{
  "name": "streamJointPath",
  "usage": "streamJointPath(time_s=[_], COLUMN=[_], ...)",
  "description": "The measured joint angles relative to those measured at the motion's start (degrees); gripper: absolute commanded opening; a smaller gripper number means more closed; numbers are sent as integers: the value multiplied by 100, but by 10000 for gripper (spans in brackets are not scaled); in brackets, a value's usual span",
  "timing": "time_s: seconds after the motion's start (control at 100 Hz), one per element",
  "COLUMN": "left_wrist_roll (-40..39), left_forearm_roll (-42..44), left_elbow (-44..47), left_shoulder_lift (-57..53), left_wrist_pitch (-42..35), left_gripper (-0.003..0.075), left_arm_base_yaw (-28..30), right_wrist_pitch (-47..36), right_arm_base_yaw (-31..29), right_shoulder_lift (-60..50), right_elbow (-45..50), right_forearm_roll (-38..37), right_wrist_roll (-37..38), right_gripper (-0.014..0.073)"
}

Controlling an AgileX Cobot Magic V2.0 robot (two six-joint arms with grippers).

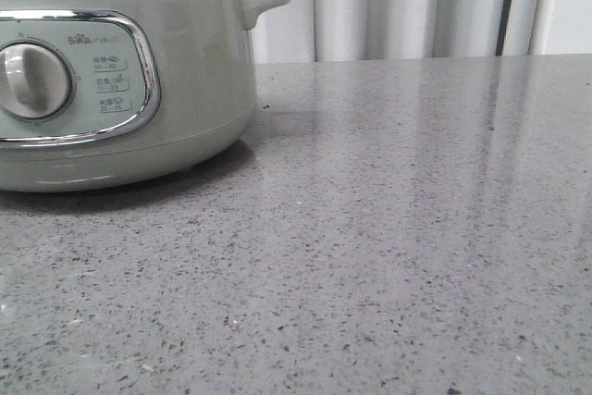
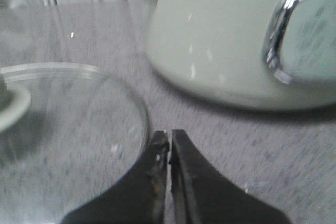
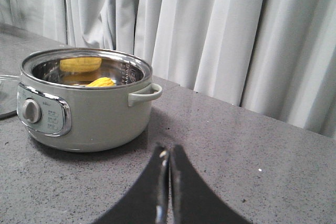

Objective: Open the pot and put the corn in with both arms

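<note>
The pale grey-green pot (image 1: 176, 90) stands at the left of the front view, with its dial (image 1: 32, 80) and side handle (image 1: 265, 2). In the right wrist view the pot (image 3: 89, 114) is open, and the yellow corn (image 3: 101, 82) lies inside it, with a yellow reflection on the steel wall. The glass lid (image 2: 68, 129) lies flat on the counter beside the pot (image 2: 220, 35) in the left wrist view. My left gripper (image 2: 170, 132) is shut and empty, next to the lid's rim. My right gripper (image 3: 169, 149) is shut and empty, to the right of the pot.
The grey speckled counter (image 1: 398, 228) stretches right of the pot. White curtains (image 3: 210, 30) hang behind the counter. The lid's knob (image 2: 8, 103) shows at the frame edge in the left wrist view.
</note>
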Motion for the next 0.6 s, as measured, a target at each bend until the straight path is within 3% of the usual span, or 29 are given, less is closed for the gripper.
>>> streamJointPath(time_s=[0.21, 0.45, 0.6], left_wrist_roll=[0, 0, 0], left_forearm_roll=[0, 11, 545], left_elbow=[65, 65, 65], left_shoulder_lift=[-266, -701, -701], left_wrist_pitch=[-95, 789, 814], left_gripper=[-20, -20, -20], left_arm_base_yaw=[0, 0, 0], right_wrist_pitch=[0, 0, 0], right_arm_base_yaw=[0, 0, 0], right_shoulder_lift=[-3, -13, -13], right_elbow=[9, 9, 9], right_forearm_roll=[0, -9, -9], right_wrist_roll=[0, 0, 0], right_gripper=[-43, -43, -43])
